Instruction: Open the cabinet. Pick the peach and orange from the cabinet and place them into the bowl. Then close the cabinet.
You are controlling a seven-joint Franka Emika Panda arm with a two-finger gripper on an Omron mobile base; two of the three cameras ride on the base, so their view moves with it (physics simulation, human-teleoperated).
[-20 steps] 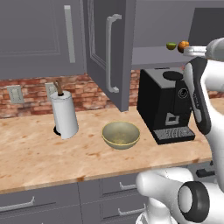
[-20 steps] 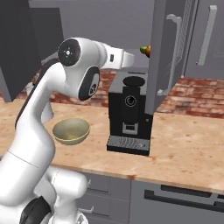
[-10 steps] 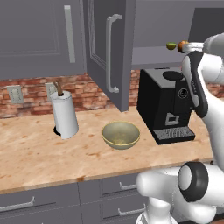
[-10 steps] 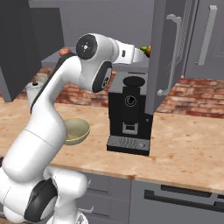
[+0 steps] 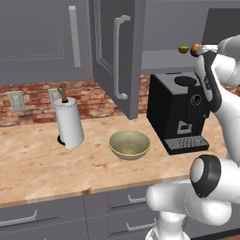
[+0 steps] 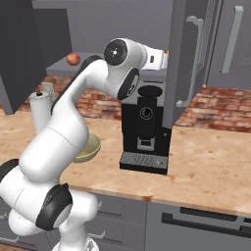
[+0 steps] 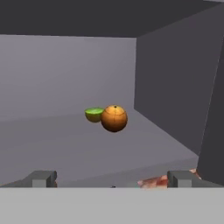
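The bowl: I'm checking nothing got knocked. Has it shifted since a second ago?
No. In the left base view the bowl sits on the counter between the paper-towel roll and the coffee machine, as before.

The cabinet [image 5: 117, 56] hangs open above the counter [image 5: 42, 164]. On its shelf, the orange [image 7: 114, 118] sits just in front of a small fruit [image 7: 94, 115]; the peach [image 6: 73, 59] lies well apart. Below, the bowl [image 5: 129, 144] stands between the paper-towel roll [image 5: 68, 123] and the coffee machine [image 5: 178, 112].
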